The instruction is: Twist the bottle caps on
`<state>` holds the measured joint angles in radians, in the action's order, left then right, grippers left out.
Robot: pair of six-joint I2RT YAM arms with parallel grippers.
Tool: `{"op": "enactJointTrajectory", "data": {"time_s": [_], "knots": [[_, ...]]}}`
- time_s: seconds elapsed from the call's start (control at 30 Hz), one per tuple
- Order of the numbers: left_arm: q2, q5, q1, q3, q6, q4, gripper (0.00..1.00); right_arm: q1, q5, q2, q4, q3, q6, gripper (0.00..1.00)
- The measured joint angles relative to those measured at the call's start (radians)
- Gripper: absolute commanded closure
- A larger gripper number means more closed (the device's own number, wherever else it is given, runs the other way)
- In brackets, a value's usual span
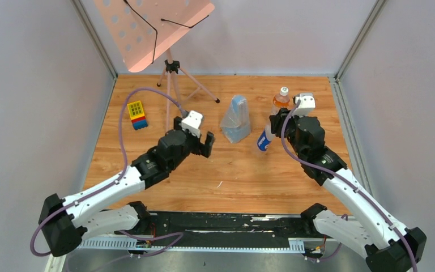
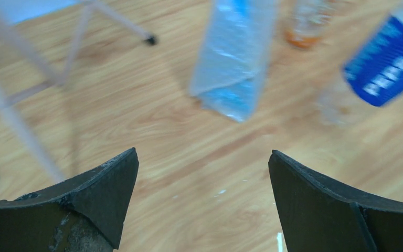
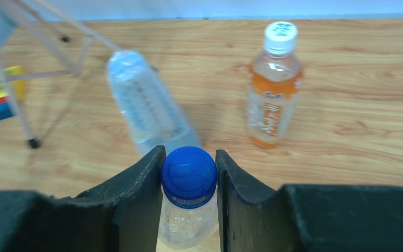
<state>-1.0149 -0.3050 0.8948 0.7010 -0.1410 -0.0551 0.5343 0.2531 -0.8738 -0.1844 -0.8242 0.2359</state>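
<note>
My right gripper point(image 3: 189, 165) is shut on the blue cap point(image 3: 189, 176) that sits on the Pepsi bottle point(image 1: 265, 140), which leans tilted under the gripper point(image 1: 276, 126). The bottle's blue label shows in the left wrist view point(image 2: 391, 63). The orange bottle point(image 3: 273, 89) stands upright behind it with the white cap point(image 3: 280, 35) on its neck; it also shows in the top view point(image 1: 281, 100). My left gripper point(image 2: 203, 173) point(image 1: 207, 143) is open and empty above bare wood, left of the bag.
A bluish see-through plastic bag point(image 1: 235, 120) stands between the two arms. A tripod stand point(image 1: 173, 85) with a pink perforated plate stands at the back left. A stack of coloured toy bricks point(image 1: 137, 115) lies at the far left. Grey walls enclose the wooden table point(image 1: 232, 175).
</note>
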Motion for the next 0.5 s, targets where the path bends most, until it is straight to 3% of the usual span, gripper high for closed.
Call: {"op": "enactJointTrajectory", "data": {"time_s": [0.23,0.4,0.5], "knots": [[0.090,-0.257,-0.123,0.167,-0.098,0.366,0.00,0.000,0.202,-0.117,0.012,0.000,-0.041,1.00],[0.100,-0.414,-0.123,0.241,-0.108,0.497,0.00,0.000,0.243,-0.162,0.072,0.014,-0.048,1.00],[0.124,-0.431,-0.123,0.248,-0.087,0.529,0.00,0.000,0.247,-0.175,0.111,0.025,-0.060,1.00]]}}
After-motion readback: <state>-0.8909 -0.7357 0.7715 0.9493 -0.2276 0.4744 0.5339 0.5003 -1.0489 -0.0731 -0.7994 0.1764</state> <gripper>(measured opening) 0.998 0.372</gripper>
